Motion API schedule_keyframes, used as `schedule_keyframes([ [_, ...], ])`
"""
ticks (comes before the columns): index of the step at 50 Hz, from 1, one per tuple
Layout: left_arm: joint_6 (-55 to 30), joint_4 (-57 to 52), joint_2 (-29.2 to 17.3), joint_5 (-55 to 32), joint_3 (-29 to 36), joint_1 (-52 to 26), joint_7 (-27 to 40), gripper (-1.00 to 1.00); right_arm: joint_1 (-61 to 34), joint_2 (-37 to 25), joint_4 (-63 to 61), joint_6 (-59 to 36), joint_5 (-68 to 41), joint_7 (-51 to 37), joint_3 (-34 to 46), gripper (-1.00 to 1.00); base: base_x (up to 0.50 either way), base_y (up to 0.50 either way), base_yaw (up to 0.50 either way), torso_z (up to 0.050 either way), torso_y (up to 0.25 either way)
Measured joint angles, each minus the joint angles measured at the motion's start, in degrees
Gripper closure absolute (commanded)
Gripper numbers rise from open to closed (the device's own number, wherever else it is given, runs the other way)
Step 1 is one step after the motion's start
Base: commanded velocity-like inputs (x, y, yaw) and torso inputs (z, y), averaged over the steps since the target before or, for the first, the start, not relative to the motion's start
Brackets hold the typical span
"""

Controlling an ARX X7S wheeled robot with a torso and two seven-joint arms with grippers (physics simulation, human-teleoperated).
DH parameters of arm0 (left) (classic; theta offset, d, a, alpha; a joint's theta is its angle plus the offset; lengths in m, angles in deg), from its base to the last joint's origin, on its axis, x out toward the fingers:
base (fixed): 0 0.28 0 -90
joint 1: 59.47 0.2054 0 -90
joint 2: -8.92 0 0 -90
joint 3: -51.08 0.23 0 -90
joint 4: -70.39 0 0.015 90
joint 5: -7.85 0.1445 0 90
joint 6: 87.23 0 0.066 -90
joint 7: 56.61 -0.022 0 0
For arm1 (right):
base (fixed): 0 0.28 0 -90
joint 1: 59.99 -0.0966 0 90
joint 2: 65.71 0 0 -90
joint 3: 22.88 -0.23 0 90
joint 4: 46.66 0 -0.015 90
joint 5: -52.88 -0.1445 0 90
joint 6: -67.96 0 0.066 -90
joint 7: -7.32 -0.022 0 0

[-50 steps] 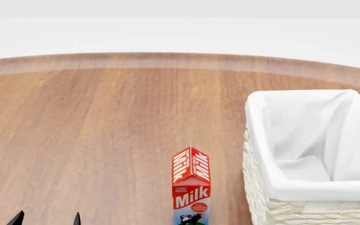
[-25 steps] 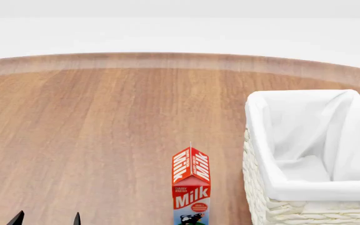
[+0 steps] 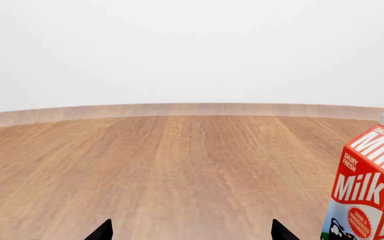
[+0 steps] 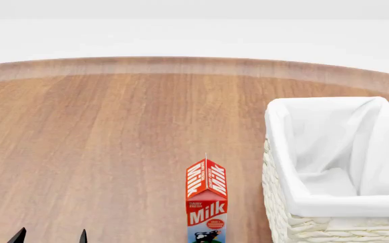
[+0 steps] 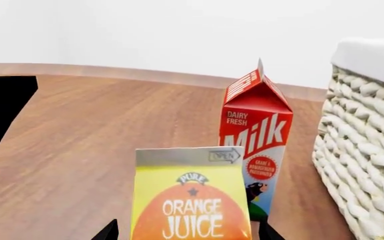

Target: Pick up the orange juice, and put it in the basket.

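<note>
No movement since earlier frame; basket (image 4: 285, 152) unfilled; OJ (image 5: 190, 200) btwn R jaws, both grippers' jaws apart

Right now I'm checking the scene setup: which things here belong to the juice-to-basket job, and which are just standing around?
Job:
- orange juice, between the right gripper fingertips
- basket, with white cloth lining

Standing around:
- Milk carton, upright beside the basket
- wooden table
</note>
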Motion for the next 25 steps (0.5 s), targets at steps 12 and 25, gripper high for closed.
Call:
schedule_keyframes([
  [12,0.07,0.02,-0.15,-0.16,0.21,-0.06,0.18,-1.00,-0.86,0.21,1.67,0.40,-0.26,-0.21,0.37,-1.00,0.00,0.00,0.00,0.000,0.000],
  [25,0.15,0.05,-0.31,-0.32,0.44,-0.12,0.38,-1.00,-1.77,0.49,3.68,1.07,-0.61,-0.34,0.82,-1.00,0.00,0.00,0.00,0.000,0.000],
])
